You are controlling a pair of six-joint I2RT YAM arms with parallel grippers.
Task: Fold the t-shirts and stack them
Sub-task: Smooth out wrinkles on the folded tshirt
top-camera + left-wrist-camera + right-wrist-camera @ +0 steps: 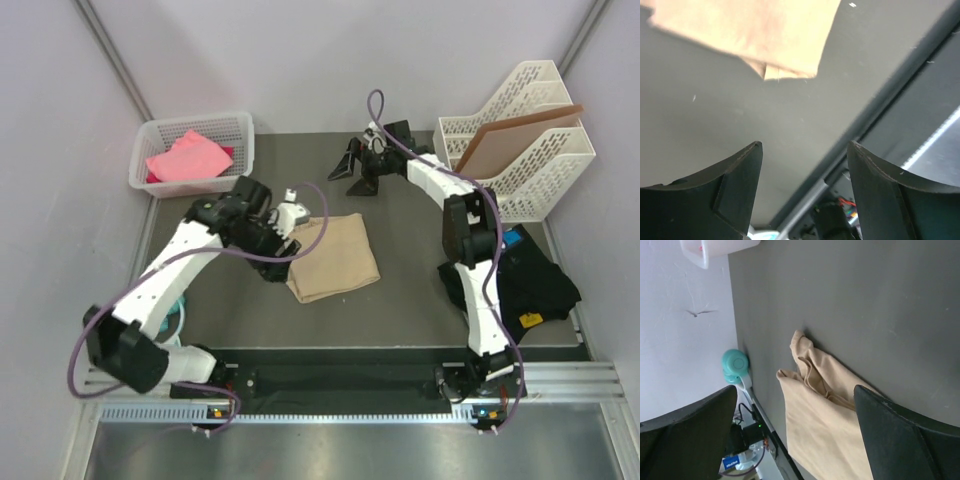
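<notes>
Holding nothing, our left gripper [805, 145] has its two fingers wide apart, and bare table and its dark edge show between them. It hangs just beside the left edge of the tan shirt [335, 255]. Our right gripper [795, 390] is wide open too, and there is nothing in it. It is up in the air near the far side of the table [400, 260], well apart from the tan shirt.

The tan shirt lies in the middle of the table. It looks folded into a small flat shape, though one end looks a bit bunched in the right wrist view. We think this shirt is done or nearly done.

Further out, a pink shirt [185, 155] sits in a white basket [243, 128] at the far left corner. It is crumpled, not folded. On the right, by our right arm, a black shirt [545, 280] lies in a heap, and a bit of blue cloth [515, 240] peeks out beside it. We cannot tell if the blue is a whole shirt.

So we think one shirt is folded and no stack is made yet. The pink, black and blue ones are left to fold, and then all must go on top of each other.
</notes>
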